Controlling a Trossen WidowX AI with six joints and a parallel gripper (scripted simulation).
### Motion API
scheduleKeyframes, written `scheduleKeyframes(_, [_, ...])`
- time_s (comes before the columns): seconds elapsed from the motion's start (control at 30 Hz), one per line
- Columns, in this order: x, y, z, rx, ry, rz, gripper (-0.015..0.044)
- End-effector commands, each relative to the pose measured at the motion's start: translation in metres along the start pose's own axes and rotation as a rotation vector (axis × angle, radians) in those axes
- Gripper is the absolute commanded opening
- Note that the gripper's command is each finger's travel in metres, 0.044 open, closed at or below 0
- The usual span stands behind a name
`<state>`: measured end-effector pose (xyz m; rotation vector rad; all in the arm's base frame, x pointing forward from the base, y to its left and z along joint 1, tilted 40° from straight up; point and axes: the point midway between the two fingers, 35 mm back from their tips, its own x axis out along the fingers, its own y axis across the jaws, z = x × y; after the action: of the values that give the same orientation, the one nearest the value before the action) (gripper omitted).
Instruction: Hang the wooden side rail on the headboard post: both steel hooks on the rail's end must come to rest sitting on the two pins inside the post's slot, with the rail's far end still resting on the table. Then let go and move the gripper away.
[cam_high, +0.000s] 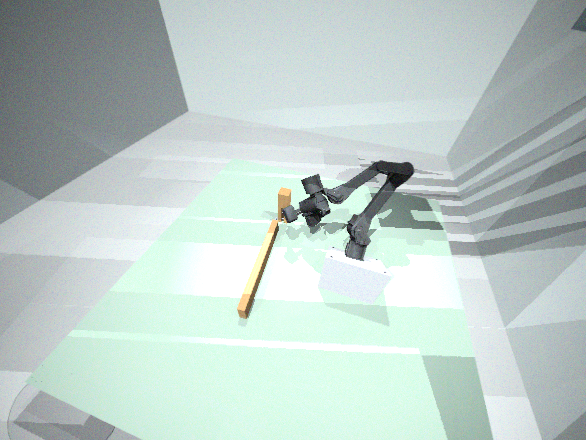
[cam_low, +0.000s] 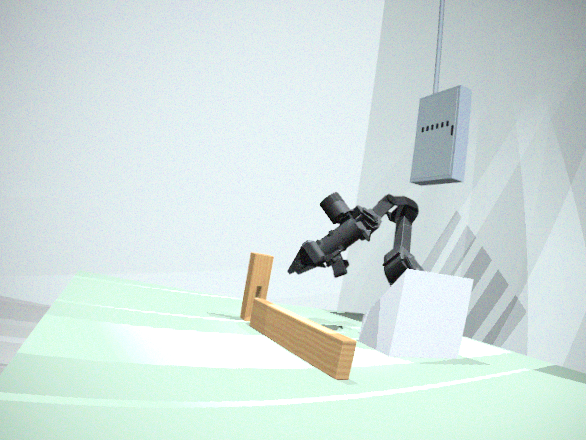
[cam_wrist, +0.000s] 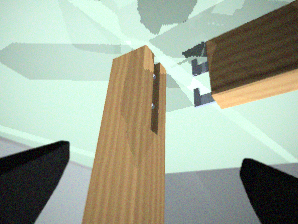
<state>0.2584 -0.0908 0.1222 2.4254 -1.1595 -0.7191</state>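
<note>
The wooden side rail (cam_high: 260, 267) (cam_low: 300, 336) (cam_wrist: 255, 57) lies along the table on its narrow edge, its near end away from the post. Its two dark steel hooks (cam_wrist: 200, 97) point toward the headboard post (cam_high: 284, 199) (cam_low: 260, 272) (cam_wrist: 125, 120), with a gap between them in the wrist view. The post stands upright. Its slot (cam_low: 258, 291) (cam_wrist: 156, 112) shows two small pins (cam_wrist: 153, 76) inside, with no hook on them. My gripper (cam_high: 301, 218) (cam_low: 315, 273) (cam_wrist: 156, 157) is wide open and empty, raised beside the post, right of it in the top and exterior views.
The white base block (cam_high: 354, 277) (cam_low: 432, 315) carries the arm, right of the rail. The green table (cam_high: 240, 380) (cam_low: 150, 420) bears everything. A grey box (cam_low: 437, 140) hangs on the back wall, behind the arm.
</note>
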Motion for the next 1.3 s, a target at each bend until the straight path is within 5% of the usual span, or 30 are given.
scheduleKeyframes(0.0, [0.0,0.0,0.0,0.009,0.001,0.003,0.044])
scheduleKeyframes(0.3, [0.0,0.0,-0.001,-0.036,0.003,0.008,0.044])
scheduleKeyframes(1.27, [0.008,-0.033,-0.002,-1.986,-0.199,0.216,0.044])
